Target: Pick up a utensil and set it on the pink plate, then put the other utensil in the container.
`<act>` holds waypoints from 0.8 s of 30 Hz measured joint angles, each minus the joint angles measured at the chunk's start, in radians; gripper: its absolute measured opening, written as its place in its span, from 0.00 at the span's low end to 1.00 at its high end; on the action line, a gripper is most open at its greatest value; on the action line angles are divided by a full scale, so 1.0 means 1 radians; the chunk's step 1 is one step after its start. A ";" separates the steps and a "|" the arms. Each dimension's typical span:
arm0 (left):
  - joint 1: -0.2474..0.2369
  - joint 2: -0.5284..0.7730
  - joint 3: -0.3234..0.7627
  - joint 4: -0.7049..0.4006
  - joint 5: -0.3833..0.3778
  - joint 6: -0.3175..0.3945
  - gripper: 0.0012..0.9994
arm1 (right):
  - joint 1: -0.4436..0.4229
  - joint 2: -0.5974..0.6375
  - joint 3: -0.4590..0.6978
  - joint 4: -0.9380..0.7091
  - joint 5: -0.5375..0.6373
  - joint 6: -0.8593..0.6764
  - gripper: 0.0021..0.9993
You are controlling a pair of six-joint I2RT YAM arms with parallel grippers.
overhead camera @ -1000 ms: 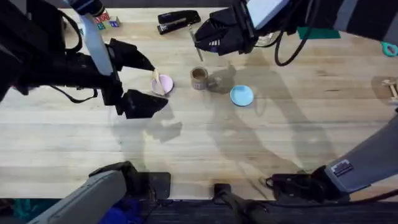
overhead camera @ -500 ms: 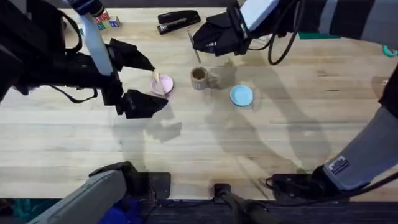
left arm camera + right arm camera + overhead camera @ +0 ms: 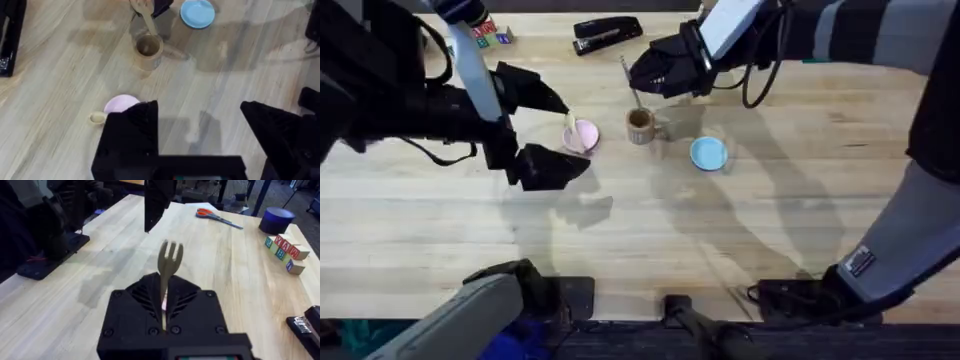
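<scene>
My right gripper (image 3: 165,311) is clamped on the slim handle of the small pale wooden fork (image 3: 168,265), whose short prongs stand up out of the black fingers at the centre of the right wrist view; I hold it around the middle so that, I judge, the free length can be steered down into a cup. In the overhead frame that gripper (image 3: 642,80) sits in the upper middle, with the fork's thin shaft (image 3: 631,82) slanting down toward the small tan-brown cylindrical cup with a side handle just below it. From the left wrist view the fork (image 3: 146,17) reaches to the cup's rim (image 3: 148,47) at the top of the frame, and whether its tip is already inside I cannot tell; the cup's dark interior shows nothing else in it. My left gripper (image 3: 542,128) hangs at the middle left of the overhead frame with its two black fingers (image 3: 131,135) spread wide and holding nothing, parked just beside the small round flat pink plate (image 3: 586,134), which I take to mean its part is done. Across that plate lies the small pale wooden spoon (image 3: 574,130), its rounded bowl (image 3: 97,118) poking past the plate's edge (image 3: 120,103) in the left wrist view. Right of the cup, the light-blue round plate (image 3: 708,153) is bare. Next the fork needs lowering straight into the cup and letting go; a tilted release could tip that cup.
</scene>
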 joint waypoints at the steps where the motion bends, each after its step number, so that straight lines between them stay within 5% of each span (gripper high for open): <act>1: 0.000 0.000 0.000 0.000 0.000 0.000 1.00 | 0.000 0.001 0.000 0.000 0.000 0.000 0.03; 24: 0.000 0.000 0.000 0.000 0.000 0.000 1.00 | 0.000 0.078 0.001 0.014 -0.004 0.003 0.03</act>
